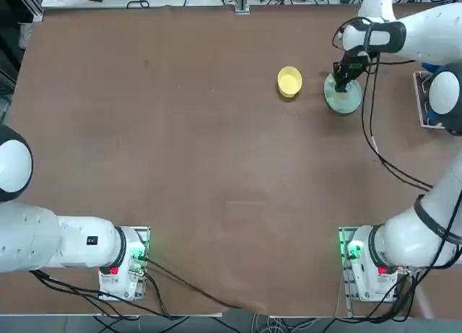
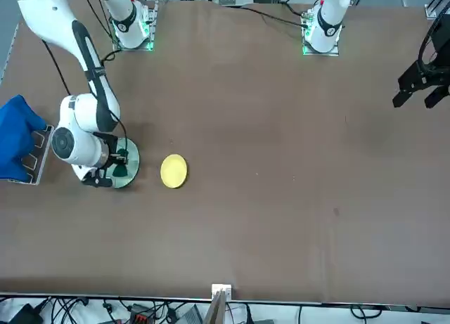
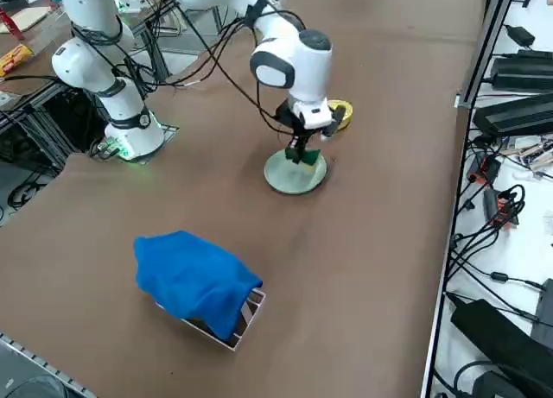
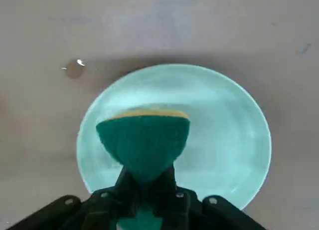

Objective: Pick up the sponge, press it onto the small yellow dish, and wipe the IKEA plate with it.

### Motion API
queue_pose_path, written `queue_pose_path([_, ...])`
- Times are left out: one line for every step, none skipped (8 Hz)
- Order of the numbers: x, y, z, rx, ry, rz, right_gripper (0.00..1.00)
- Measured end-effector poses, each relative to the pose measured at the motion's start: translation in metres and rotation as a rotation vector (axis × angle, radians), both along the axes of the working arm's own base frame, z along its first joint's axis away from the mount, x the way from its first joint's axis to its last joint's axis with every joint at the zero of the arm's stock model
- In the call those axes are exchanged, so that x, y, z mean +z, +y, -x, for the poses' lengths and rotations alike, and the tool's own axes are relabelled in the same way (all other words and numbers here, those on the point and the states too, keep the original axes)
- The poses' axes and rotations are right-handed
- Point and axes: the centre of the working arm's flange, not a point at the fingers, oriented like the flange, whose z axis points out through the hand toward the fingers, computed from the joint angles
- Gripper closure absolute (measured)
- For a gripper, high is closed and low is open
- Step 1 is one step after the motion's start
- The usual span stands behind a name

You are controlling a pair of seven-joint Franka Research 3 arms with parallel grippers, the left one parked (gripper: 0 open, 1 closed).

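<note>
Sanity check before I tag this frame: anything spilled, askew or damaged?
Nothing stands out. The right pincer is shut on the sponge over the IKEA plate; the small yellow dish sits upright beside it, with no spill.

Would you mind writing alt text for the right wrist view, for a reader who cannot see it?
The right gripper is shut on the sponge, green face toward the camera with a thin yellow layer along its far edge, held over the IKEA plate. The pale mint plate sits on the brown table; whether the sponge touches it cannot be told here.
</note>
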Motion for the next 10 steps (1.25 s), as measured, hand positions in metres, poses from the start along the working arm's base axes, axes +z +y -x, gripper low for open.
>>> queue_pose_path([-0.006,-0.008,0.006,0.003,-0.004,-0.003,0.85])
queue_pose_path([-0.009,-0.016,0.010,0.004,-0.004,-0.005,0.85])
queue_pose_path([-0.009,-0.023,0.010,0.007,-0.008,-0.007,0.84])
queue_pose_path([-0.008,-0.027,0.009,0.005,-0.017,-0.008,0.84])
queue_pose_path([-0.007,-0.028,0.009,0.005,-0.025,-0.008,0.84])
queue_pose_path([-0.007,-0.028,0.008,0.008,-0.030,-0.009,0.83])
queue_pose_path([-0.007,-0.029,0.008,0.014,-0.031,-0.011,0.83])
queue_pose_path([-0.007,-0.034,0.009,0.021,-0.030,-0.013,0.83])
queue_pose_path([-0.009,-0.040,0.010,0.024,-0.027,-0.015,0.83])
queue_pose_path([-0.013,-0.043,0.014,0.023,-0.020,-0.016,0.83])
